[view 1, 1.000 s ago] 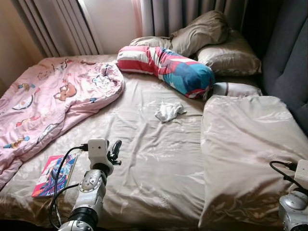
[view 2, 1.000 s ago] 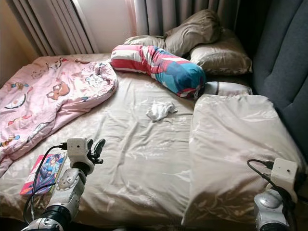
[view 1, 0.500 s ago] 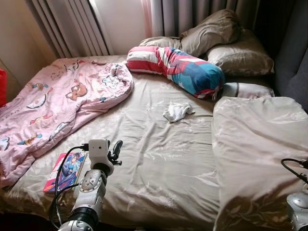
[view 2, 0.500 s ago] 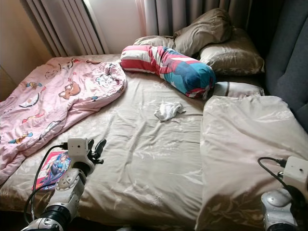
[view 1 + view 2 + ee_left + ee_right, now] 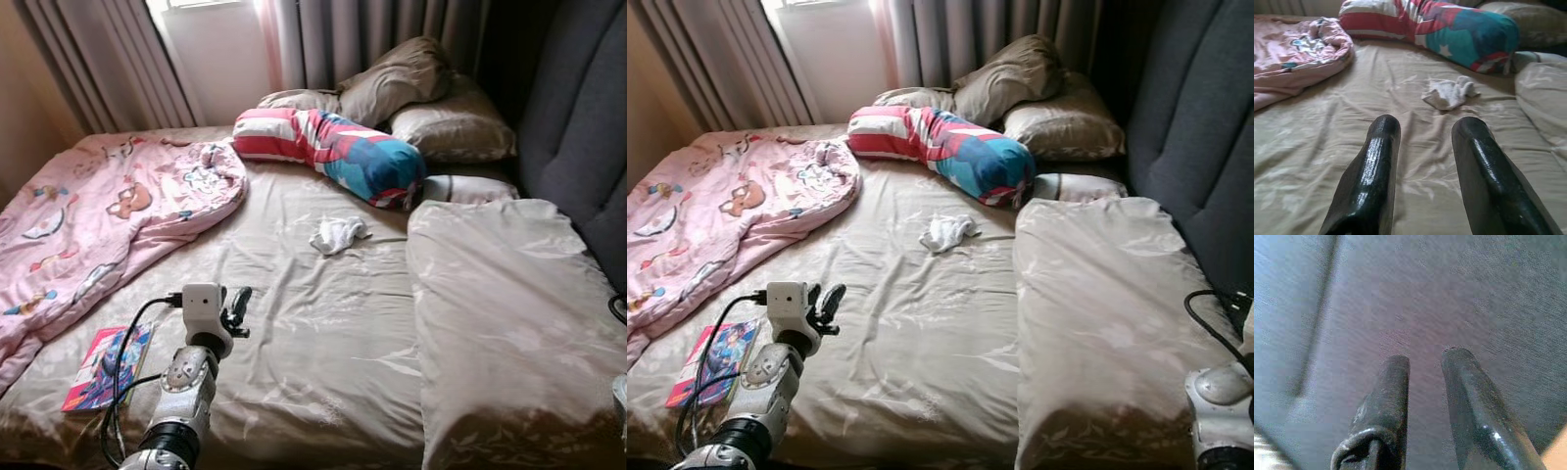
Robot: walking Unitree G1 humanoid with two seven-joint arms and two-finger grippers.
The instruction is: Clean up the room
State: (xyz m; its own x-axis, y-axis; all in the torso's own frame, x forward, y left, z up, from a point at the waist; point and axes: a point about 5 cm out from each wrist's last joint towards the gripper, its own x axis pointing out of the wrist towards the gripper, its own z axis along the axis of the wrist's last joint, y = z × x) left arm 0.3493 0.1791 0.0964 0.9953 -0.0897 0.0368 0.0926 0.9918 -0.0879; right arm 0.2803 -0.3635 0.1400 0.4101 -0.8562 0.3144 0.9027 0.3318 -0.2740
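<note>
While left tool (image 5: 1422, 129) gapes, white sock (image 5: 1449, 92) lies crumpled.

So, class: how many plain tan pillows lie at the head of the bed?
3 visible: one propped against the curtain, one beside the headboard, one behind the striped bolster. More may be hidden behind them.

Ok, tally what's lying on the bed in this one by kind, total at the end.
Tan pillows at the headboard: 3
Striped bolster: 1
Small striped pillow: 1
Pink cartoon quilt: 1
Folded tan duvet: 1
White cloth: 1
Magazine: 1
Total: 9
</note>
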